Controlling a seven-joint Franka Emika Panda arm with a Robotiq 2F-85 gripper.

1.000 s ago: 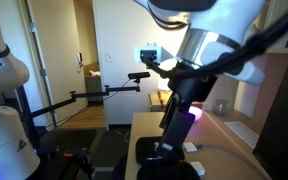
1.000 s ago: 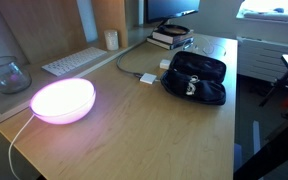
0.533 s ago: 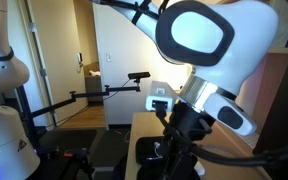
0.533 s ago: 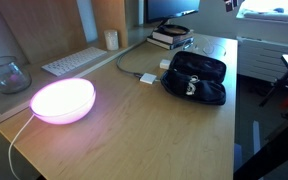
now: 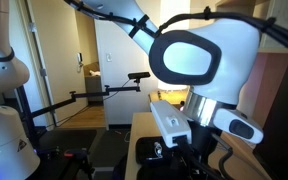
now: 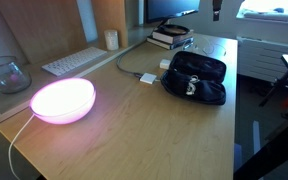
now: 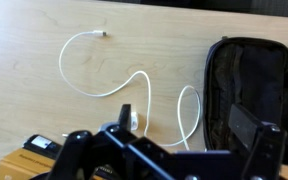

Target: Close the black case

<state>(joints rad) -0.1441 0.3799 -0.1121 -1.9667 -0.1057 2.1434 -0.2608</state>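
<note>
The black case (image 6: pixel 194 78) lies open on the wooden bench (image 6: pixel 144 135), its two halves spread flat, with something pale and roundish in the nearer half. In the wrist view the same case (image 7: pixel 249 85) fills the right side, so I am above it and a little off to one side, not yet centred. The jaws show there as two dark shapes standing far apart at the bottom of the frame with nothing between them: wide open and empty. In an exterior view the arm (image 5: pixel 199 60) blocks most of the scene, so I would steer by the wrist camera and the view of the whole bench.

To do this well I would not try to pinch the case. I would bring one fingertip down just outside the free edge of one half, slide under it, then sweep up and over the hinge in an arc so the half folds rather than the whole case skidding. A soft case will likely slide on bare wood, so a slow push and a final press from above seem wise. I cannot tell from here which half is meant as the lid. The white cable (image 7: pixel 64 65) and the small white block (image 6: pixel 149 77) sit just beside the case, so I would approach from the opposite side to avoid snagging them. The glowing lamp (image 6: pixel 62 100) and the keyboard (image 6: pixel 72 62) are well apart and no concern.

I can read no brand, label or lettering anywhere.
</note>
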